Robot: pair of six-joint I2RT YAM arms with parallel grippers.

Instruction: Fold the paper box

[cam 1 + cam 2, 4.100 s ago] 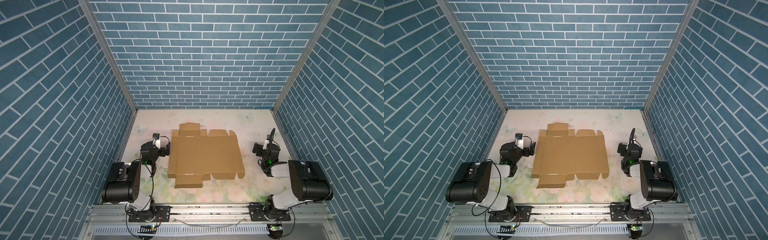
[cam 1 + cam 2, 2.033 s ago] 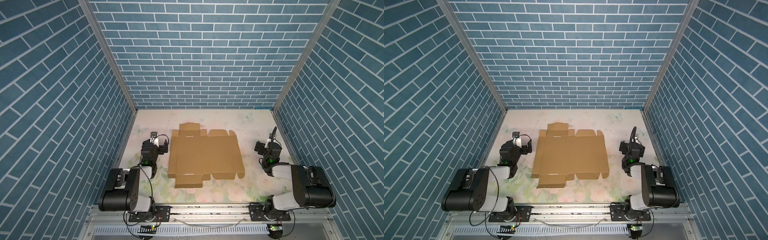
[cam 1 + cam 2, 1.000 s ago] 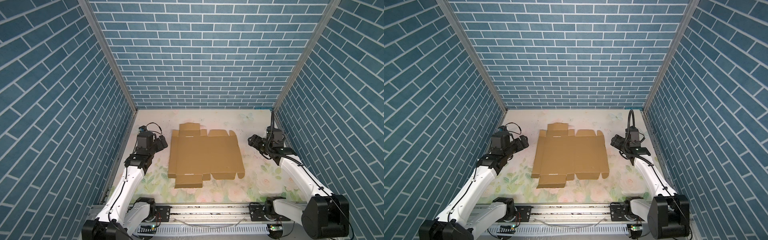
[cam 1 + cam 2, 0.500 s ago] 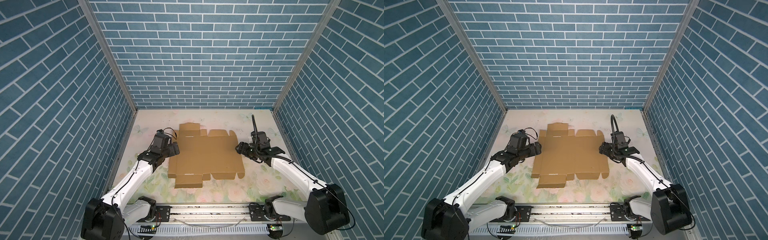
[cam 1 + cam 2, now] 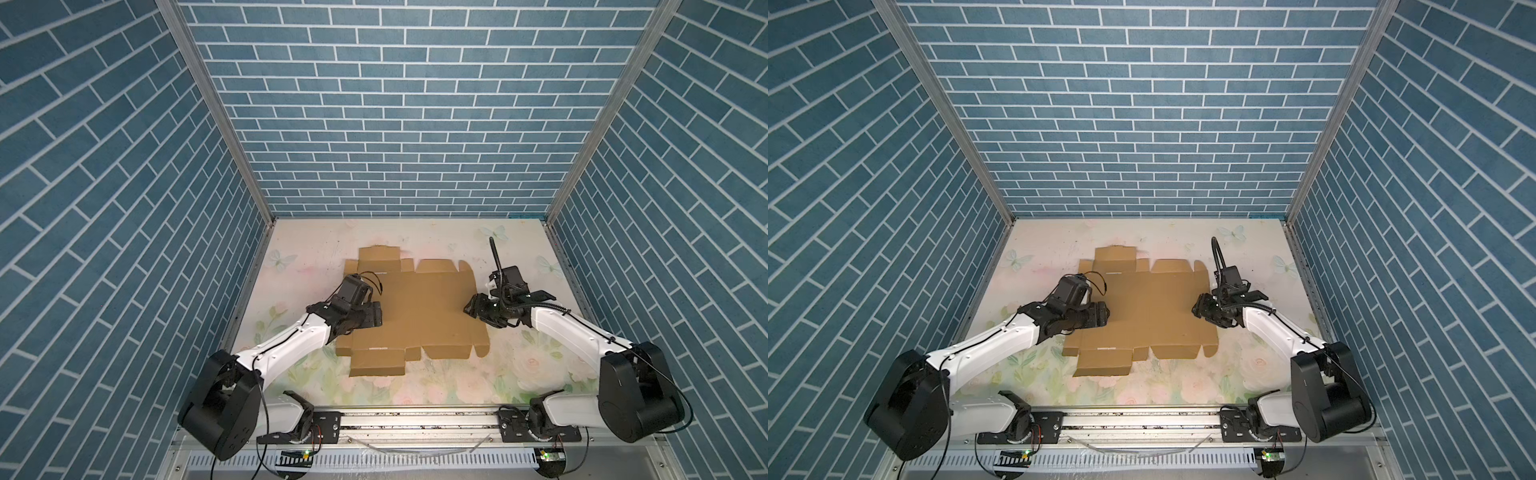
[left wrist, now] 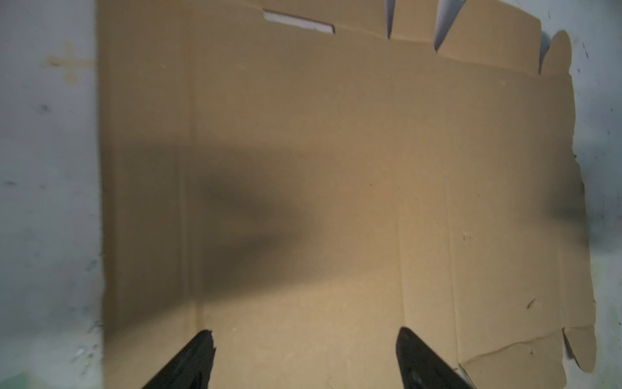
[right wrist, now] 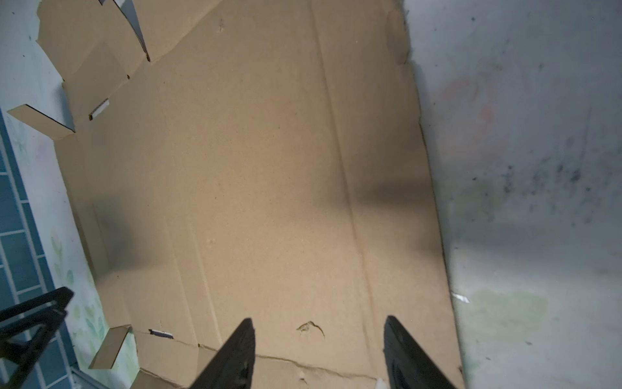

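over at the left gripper [image 6: 304, 331]: spread wide, nothing pinched, only bare cardboard between the fingers [image 6: 198, 357]. hangs just above the box [image 6: 336, 168], a little inside its left edge; cannot tell whether touching. across at the right gripper [image 7: 319, 319]: spread too, pinching nothing. sits over the box's right edge, aimed inward across the sheet. outward from there, in both top views: flat and unfolded, box [image 5: 419, 316] in the middle of the table [image 5: 316, 257], creased, with flaps and tabs splayed along the far and near sides. floral print underneath. blue brick walls [image 5: 395, 124] on three sides.
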